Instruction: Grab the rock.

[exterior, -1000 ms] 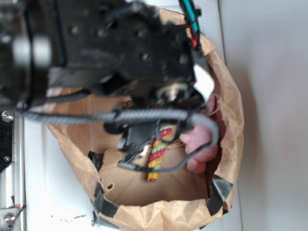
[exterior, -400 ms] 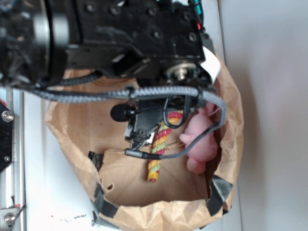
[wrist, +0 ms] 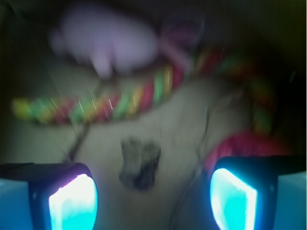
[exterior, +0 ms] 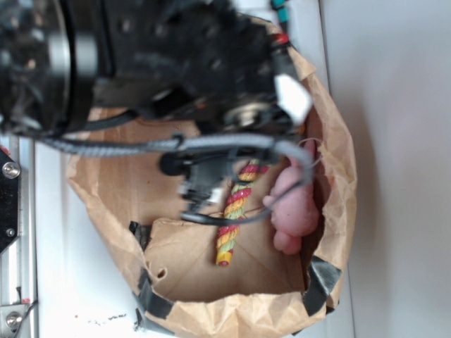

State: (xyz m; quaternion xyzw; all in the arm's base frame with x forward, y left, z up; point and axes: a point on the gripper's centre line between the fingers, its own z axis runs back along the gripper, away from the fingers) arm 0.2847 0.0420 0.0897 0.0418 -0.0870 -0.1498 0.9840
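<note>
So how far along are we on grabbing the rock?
Done: the arm is down inside the paper bag, and in the wrist view the rock lies on the bag floor between the open fingers. In hand: lining up the gripper over it. Left: closing on the rock and lifting; nothing is gripped yet.

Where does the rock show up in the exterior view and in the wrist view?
Exterior: not visible; the arm covers the part of the paper bag where it would lie.
Wrist: the rock sits low and centre, between the two lit fingers of the open gripper.
Shared landmark: the striped rope beside the pink plush.
</note>
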